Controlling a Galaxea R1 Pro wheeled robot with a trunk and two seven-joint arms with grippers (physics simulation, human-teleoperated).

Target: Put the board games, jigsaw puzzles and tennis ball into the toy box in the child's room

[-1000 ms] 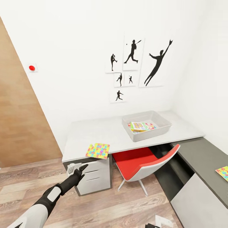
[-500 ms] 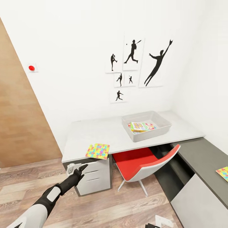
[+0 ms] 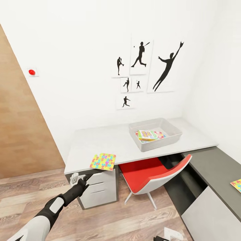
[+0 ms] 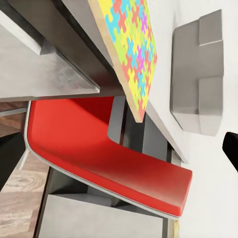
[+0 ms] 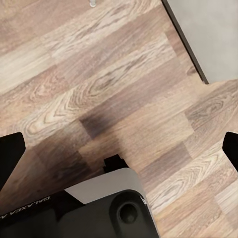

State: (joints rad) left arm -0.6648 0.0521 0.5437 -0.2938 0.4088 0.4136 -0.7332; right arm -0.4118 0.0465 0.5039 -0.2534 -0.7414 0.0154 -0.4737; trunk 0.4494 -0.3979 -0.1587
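Since the jigsaw puzzle overhangs the worktop edge, the left end effector, fingers wide and empty just below, should pinch that protruding edge, then carry it to the toy box.

Toy box: grey tray on my table, holding board games. One jigsaw puzzle overhangs the table's front edge; another lies on its dark section.
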